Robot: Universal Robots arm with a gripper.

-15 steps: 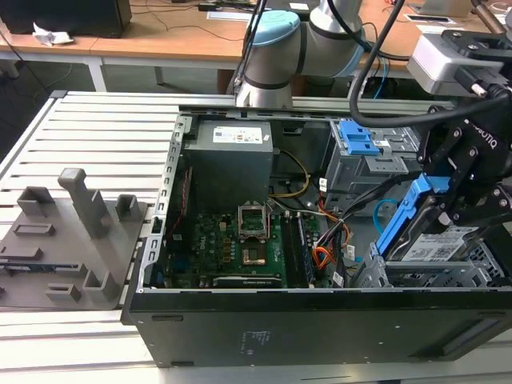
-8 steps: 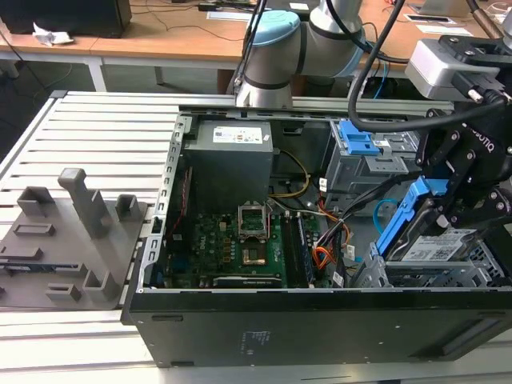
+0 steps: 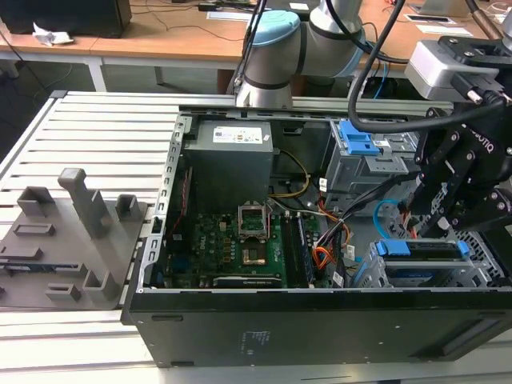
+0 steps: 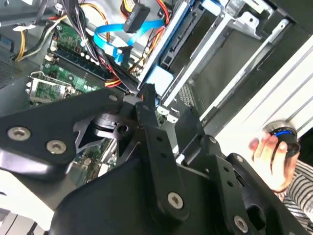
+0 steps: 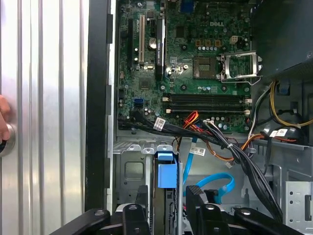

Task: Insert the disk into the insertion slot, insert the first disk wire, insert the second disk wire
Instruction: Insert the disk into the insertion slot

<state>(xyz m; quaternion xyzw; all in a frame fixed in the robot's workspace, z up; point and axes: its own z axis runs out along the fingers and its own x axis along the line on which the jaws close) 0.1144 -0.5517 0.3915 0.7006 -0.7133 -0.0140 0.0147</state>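
Note:
The disk (image 3: 420,250), black in a blue carrier (image 5: 166,171), lies in the insertion slot (image 3: 482,250), a low grey perforated cage at the case's front right corner in the exterior view. My black gripper (image 3: 448,226) hangs just above it. In the first wrist view the gripper (image 5: 168,193) has its fingers (image 5: 142,205) apart, one on each side of the carrier's end, with gaps. The first disk wire (image 4: 137,17), orange-red strands on a black plug, hangs loose. The second disk wire (image 5: 215,186), a light blue loop (image 3: 386,212), lies beside the disk.
A taller grey bay with a blue latch (image 3: 360,144) stands behind the cage. The motherboard (image 3: 240,240) and black cable bundles (image 5: 234,156) fill the case's middle. A grey fixture plate (image 3: 64,240) lies on the slatted table. A person's hand (image 4: 271,152) rests outside the case wall.

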